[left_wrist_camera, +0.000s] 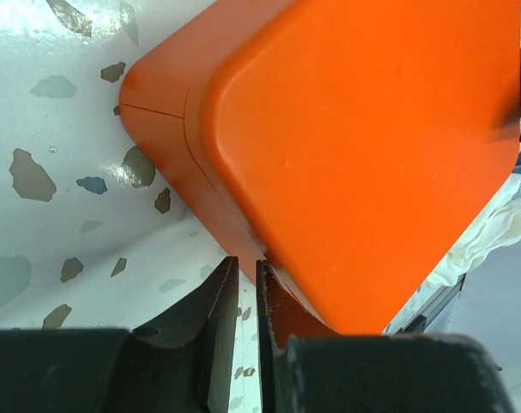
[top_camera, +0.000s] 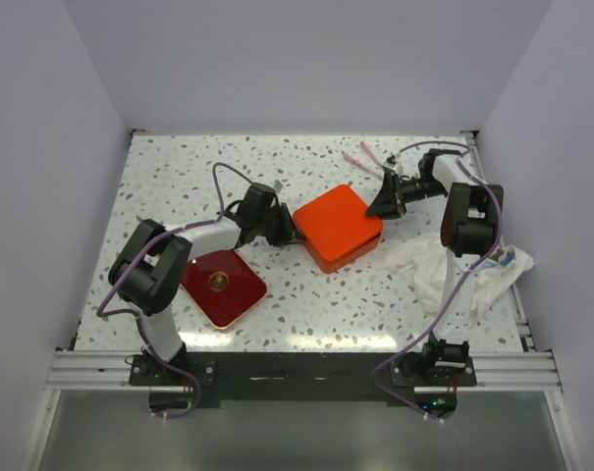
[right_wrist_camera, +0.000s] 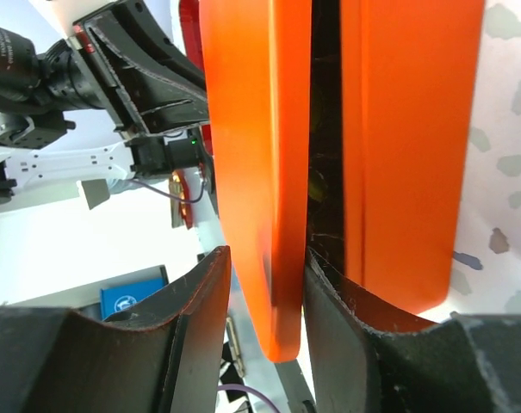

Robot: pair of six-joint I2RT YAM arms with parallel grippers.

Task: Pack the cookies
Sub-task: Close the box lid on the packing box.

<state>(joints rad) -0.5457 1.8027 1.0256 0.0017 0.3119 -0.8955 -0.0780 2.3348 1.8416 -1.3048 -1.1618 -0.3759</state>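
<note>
Our right tool (right_wrist_camera: 269, 288) is open around the lid (right_wrist_camera: 251, 129) rim of the orange box (top_camera: 338, 228), centre frame; the left tool (left_wrist_camera: 247, 268) sits clenched and empty at its corner. We see no cookies, presumably inside; a slipping lid could spill them.

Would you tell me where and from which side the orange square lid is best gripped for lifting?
Grip the orange square lid by its thin rim at the right edge, coming from the right, one finger on top and one in the gap above the orange base. The lid is too broad to span and stands ajar; the right gripper is open around that rim.
</note>
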